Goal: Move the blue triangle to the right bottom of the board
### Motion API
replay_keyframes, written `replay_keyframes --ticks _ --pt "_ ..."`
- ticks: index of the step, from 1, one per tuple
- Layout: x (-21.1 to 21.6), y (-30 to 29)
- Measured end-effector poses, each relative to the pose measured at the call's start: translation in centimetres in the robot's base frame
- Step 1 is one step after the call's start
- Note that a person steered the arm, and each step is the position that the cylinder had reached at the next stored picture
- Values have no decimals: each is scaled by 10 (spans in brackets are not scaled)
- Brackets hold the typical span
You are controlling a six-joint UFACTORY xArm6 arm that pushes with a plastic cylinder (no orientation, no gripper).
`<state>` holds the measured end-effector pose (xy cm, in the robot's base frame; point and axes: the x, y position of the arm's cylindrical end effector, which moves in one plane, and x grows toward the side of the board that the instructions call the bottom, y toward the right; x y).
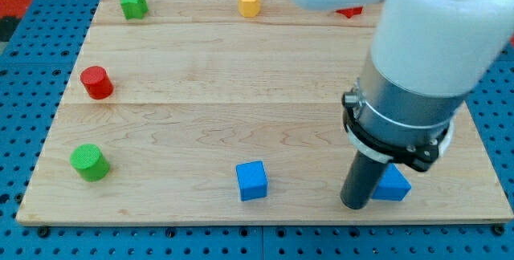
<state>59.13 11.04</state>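
The blue triangle (pixel 394 185) lies near the view's bottom right of the wooden board (pixel 241 91), partly hidden behind my rod. My tip (pixel 355 205) rests on the board just left of the triangle, touching or almost touching its left side. A blue cube (pixel 251 180) sits at the bottom middle, well left of the tip.
A green cylinder (pixel 88 162) is at the bottom left, a red cylinder (pixel 96 82) at the left edge, a green star-like block (pixel 132 3) at the top left, a yellow hexagonal block (pixel 250 2) at the top middle. A red block (pixel 348 10) shows partly under the arm.
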Motion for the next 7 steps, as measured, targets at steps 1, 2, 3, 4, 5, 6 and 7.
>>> replay_keyframes --ticks 1,2,3,4,5,6,7 --pt "-8 31" --pt "-14 38" --pt "-6 50" --pt "27 59" --pt "24 100" --pt "3 105" --pt "0 103"
